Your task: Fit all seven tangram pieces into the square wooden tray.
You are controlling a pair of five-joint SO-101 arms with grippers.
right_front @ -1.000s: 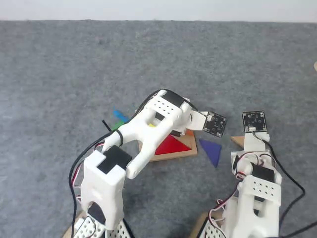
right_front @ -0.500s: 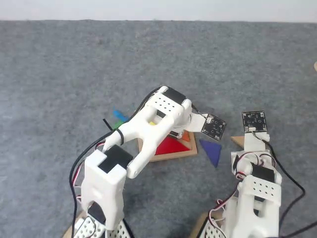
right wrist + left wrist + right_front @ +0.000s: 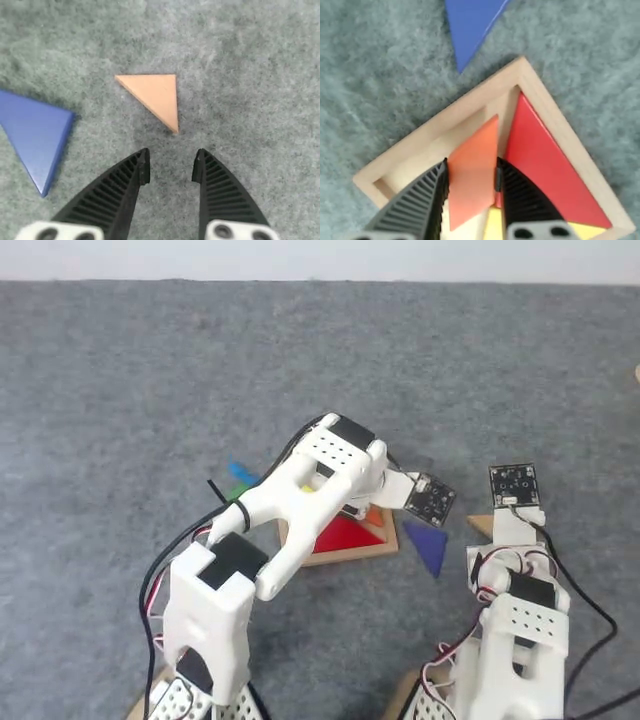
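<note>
Alignment is our concern: our left claw grips the flat orange piece over the square wooden tray, its long edge running beside the red triangle. Our right claw hangs open, nearer the tan triangle on the worktop.

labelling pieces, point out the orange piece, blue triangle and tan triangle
orange piece (image 3: 472, 172), left wrist view, centre of its face
blue triangle (image 3: 37, 134), right wrist view, centre of its face
tan triangle (image 3: 157, 94), right wrist view, centre of its face
</note>
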